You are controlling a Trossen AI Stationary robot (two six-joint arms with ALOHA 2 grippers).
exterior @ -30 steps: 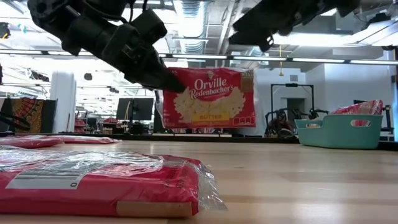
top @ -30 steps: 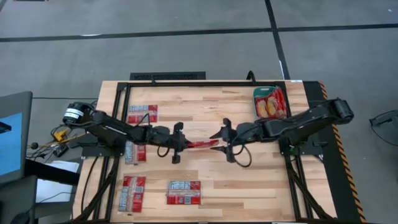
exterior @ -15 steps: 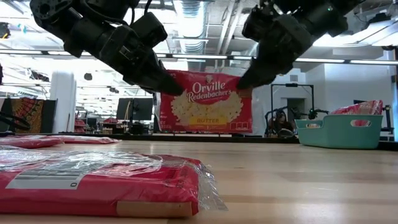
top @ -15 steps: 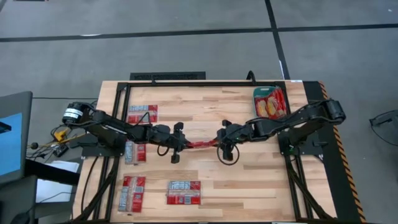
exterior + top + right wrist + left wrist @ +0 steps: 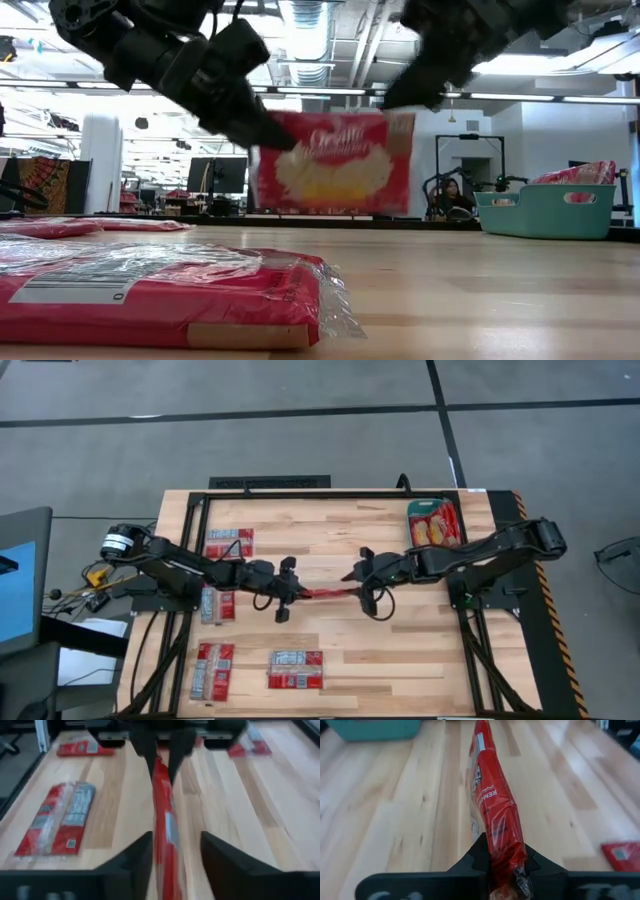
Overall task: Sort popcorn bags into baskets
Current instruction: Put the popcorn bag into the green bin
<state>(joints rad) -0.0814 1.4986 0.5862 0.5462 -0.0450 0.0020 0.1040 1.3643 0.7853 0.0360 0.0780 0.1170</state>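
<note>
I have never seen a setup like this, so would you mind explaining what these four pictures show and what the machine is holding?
It is a robot with two dark arms working at a wooden table. One picture looks straight down on the table, one looks level across its top, and the other two come from a camera on each arm's wrist.

The left gripper is shut on a red popcorn bag, holding it on edge above the table's middle. The right gripper is at the bag's other end with its fingers either side of it and a gap showing, as if taking it over.

More bags lie flat on the table: two near the left arm and two at the near edge. A teal basket at the far right corner already holds bags.
</note>
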